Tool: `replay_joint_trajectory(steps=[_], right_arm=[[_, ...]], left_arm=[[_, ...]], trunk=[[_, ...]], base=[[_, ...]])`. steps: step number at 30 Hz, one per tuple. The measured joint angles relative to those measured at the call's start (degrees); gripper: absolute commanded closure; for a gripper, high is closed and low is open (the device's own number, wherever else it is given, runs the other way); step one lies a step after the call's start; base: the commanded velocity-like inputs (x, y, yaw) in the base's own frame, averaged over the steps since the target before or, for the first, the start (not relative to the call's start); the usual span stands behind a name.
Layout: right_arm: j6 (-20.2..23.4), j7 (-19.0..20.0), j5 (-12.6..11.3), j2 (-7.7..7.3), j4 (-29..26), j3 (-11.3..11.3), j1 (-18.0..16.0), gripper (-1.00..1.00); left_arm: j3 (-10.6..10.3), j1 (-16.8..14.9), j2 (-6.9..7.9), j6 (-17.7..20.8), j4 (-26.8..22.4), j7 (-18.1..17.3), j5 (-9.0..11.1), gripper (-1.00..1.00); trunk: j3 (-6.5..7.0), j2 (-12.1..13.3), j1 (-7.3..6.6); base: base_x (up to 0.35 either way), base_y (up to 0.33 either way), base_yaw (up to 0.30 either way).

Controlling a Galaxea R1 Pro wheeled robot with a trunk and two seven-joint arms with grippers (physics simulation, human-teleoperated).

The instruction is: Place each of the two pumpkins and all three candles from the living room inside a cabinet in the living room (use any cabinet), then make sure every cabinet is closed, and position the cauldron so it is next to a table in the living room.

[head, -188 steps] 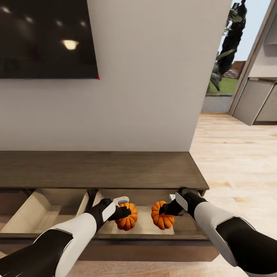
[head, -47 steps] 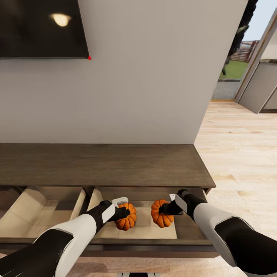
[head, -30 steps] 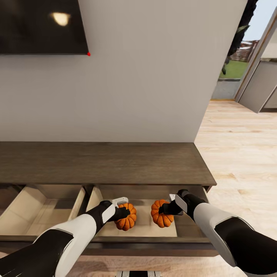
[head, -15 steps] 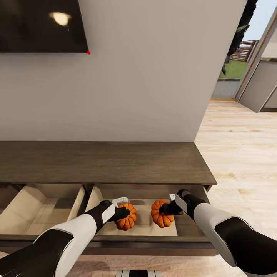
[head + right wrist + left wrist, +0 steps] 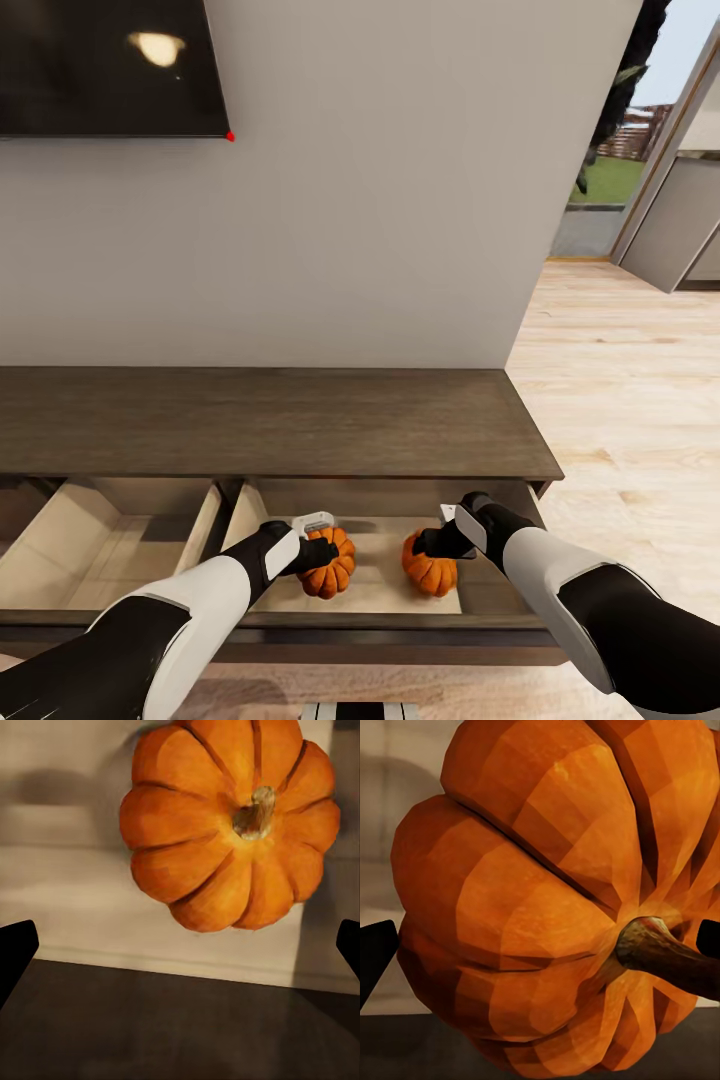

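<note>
Two orange pumpkins are over the open right drawer [image 5: 380, 592] of the long dark cabinet [image 5: 260, 420]. My left gripper [image 5: 322, 550] is shut on the left pumpkin [image 5: 332, 568], holding it above the pale drawer floor; in the left wrist view this pumpkin [image 5: 532, 907] sits close between the fingertips [image 5: 375, 956], its stem pointing sideways. The right pumpkin [image 5: 430, 570] rests on the drawer floor, stem up, just below my right gripper [image 5: 433, 543]. In the right wrist view that pumpkin [image 5: 225, 832] lies apart from the spread, open fingertips [image 5: 15, 945].
A second drawer [image 5: 100, 550] stands open to the left, with nothing in it. A dark TV [image 5: 100, 60] hangs on the wall above the cabinet. Pale wood floor [image 5: 620, 400] runs to the right toward a doorway [image 5: 610, 170].
The right pumpkin has dropped from my right gripper onto the drawer floor, slightly lower and to the right. The left pumpkin and both arms stay where they were.
</note>
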Motion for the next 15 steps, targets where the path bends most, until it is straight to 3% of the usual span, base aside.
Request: replay_joint_trajectory(steps=[15], right_arm=[[-0.02, 0.0, 0.0, 0.0, 0.0, 0.0, 0.0, -1.0]], left_arm=[[0.06, 0.0, 0.0, -0.14, -0.06, 0.0, 0.0, 1.0]], trunk=[[0.0, 0.0, 0.0]], base=[[0.0, 0.0, 0.0]])
